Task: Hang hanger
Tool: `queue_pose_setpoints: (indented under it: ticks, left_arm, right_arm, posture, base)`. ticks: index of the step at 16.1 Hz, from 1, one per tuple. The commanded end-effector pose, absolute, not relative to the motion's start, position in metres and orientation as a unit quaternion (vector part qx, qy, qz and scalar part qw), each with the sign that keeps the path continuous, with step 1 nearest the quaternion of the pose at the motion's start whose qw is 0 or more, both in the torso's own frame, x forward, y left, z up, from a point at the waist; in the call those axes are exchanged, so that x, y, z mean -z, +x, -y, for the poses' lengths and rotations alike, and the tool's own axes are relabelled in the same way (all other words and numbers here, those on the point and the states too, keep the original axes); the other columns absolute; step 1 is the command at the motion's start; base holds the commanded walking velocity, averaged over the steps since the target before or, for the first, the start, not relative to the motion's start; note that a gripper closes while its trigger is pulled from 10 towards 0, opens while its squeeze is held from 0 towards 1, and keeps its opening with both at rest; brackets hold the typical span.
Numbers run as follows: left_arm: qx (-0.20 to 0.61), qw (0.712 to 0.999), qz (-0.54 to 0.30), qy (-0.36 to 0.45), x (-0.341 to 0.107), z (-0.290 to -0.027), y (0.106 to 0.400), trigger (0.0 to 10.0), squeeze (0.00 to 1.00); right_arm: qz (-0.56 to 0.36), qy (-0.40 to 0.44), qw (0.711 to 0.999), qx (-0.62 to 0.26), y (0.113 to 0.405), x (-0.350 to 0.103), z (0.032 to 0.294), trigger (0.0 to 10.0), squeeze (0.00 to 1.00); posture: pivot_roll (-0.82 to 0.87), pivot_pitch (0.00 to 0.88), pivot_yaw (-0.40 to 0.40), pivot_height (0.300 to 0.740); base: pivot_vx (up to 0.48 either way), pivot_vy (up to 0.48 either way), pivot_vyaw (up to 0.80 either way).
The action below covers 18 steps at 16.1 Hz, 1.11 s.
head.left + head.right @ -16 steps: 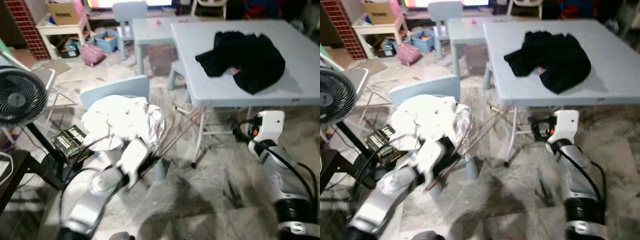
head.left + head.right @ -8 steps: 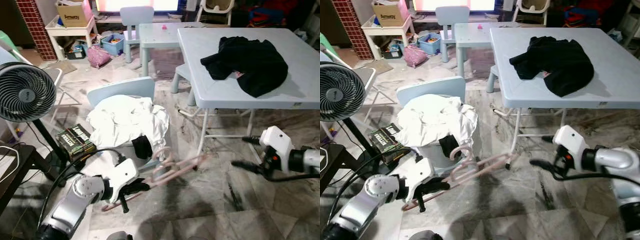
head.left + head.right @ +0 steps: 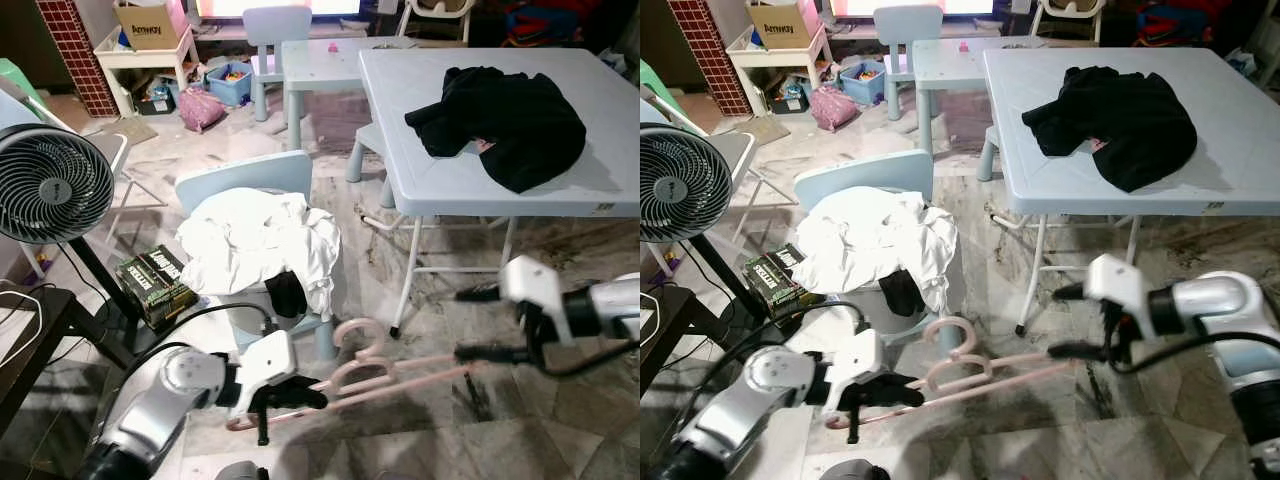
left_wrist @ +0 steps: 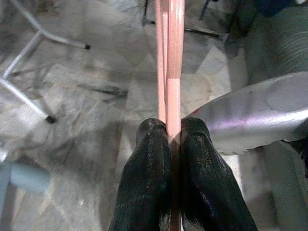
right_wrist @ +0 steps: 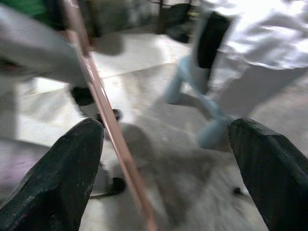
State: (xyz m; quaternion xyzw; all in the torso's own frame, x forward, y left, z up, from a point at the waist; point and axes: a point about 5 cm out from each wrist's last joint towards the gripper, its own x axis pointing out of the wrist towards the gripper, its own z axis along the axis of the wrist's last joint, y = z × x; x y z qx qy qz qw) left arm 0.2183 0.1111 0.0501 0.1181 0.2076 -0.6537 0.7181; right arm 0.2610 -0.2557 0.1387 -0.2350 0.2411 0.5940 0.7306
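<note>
Fan (image 3: pixel 48 185) at far left, one in number, standing clear of the work. Left gripper (image 3: pixel 300 397), low and near, has its fingers (image 4: pixel 154 183) pinched flat on one end of the pink hanger (image 3: pixel 370 375); the grip appears to hold it level above the floor, hook upward. It is one hanger, judging by the single hook and the arch below it. One small chair (image 3: pixel 250 180) behind carries a heap of white clothes (image 3: pixel 258 245). Right gripper (image 3: pixel 485 322), fingers spread wide, straddles the hanger's far end, apparently placed to take it. One dark garment (image 3: pixel 505 115) lies on the counter (image 3: pixel 440 180) at far right.
</note>
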Motion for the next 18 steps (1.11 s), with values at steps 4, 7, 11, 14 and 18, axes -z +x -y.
queue_pose_setpoints:
  ticks: [4,7,11,14,18]
  left_arm:
    - [0.665,0.705,-0.202,0.142,-0.050,-0.111,0.222,10.0,0.00]
    - [0.668,0.703,-0.199,0.145,-0.046,-0.107,0.226,10.0,0.00]
    - [0.674,0.698,-0.194,0.145,-0.046,-0.103,0.227,10.0,0.00]
    - [0.677,0.697,-0.187,0.145,-0.047,-0.097,0.229,10.0,0.00]
    - [0.681,0.693,-0.184,0.151,-0.047,-0.095,0.231,10.0,0.00]
  right_arm:
    - [-0.278,-0.241,0.681,-0.633,0.254,-0.141,0.259,10.0,0.00]
    - [-0.300,-0.233,0.641,-0.666,0.242,-0.134,0.252,9.2,0.00]
    - [-0.292,-0.235,0.639,-0.672,0.241,-0.120,0.241,10.0,0.00]
    - [-0.253,-0.231,0.673,-0.656,0.248,-0.113,0.226,0.8,0.00]
    - [-0.278,-0.278,0.635,-0.665,0.239,-0.100,0.230,0.0,0.00]
  posture:
    - [-0.11,0.007,0.017,0.740]
    - [-0.11,0.005,0.016,0.740]
    - [-0.12,0.007,0.018,0.740]
    - [-0.12,0.008,0.019,0.740]
    - [-0.12,0.008,0.022,0.740]
  base:
    - [0.000,0.000,0.00]
    - [0.000,0.000,0.00]
    - [0.000,0.000,0.00]
    - [0.000,0.000,0.00]
    - [0.000,0.000,0.00]
